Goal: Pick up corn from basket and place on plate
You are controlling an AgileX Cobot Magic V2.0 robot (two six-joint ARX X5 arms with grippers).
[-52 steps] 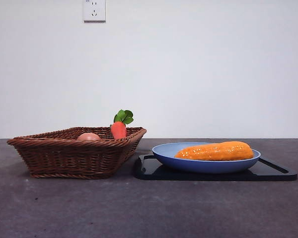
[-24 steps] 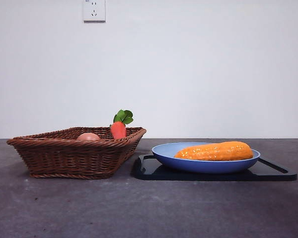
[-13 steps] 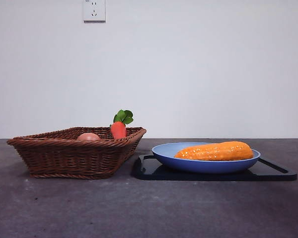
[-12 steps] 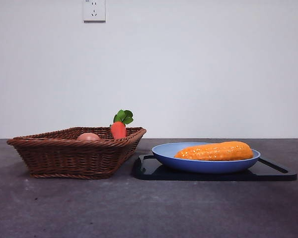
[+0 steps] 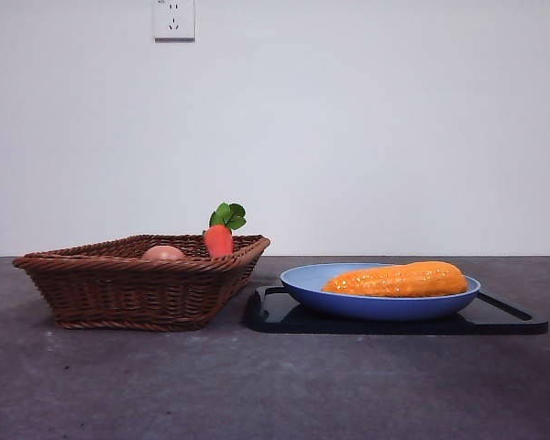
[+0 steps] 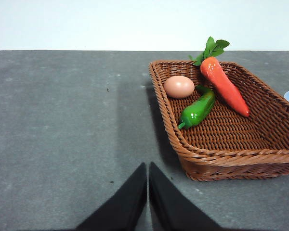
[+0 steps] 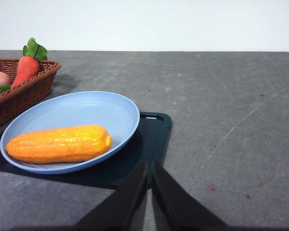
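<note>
The corn (image 5: 396, 279) (image 7: 59, 143), a glossy orange-yellow cob, lies on its side in the light-blue plate (image 5: 302, 281) (image 7: 96, 108). The brown wicker basket (image 5: 128, 289) (image 6: 231, 161) stands to the plate's left, holding a carrot, a pinkish egg and a green pepper. My left gripper (image 6: 148, 168) is shut and empty, held back from the basket's near corner. My right gripper (image 7: 149, 167) is shut and empty, pulled back from the plate. Neither arm shows in the front view.
The plate rests on a flat black tray (image 5: 504, 316) (image 7: 151, 139). In the basket lie a carrot (image 6: 224, 86) (image 5: 219, 238), an egg (image 6: 179, 86) and a green pepper (image 6: 197, 109). A wall socket (image 5: 173, 18) sits high on the back wall.
</note>
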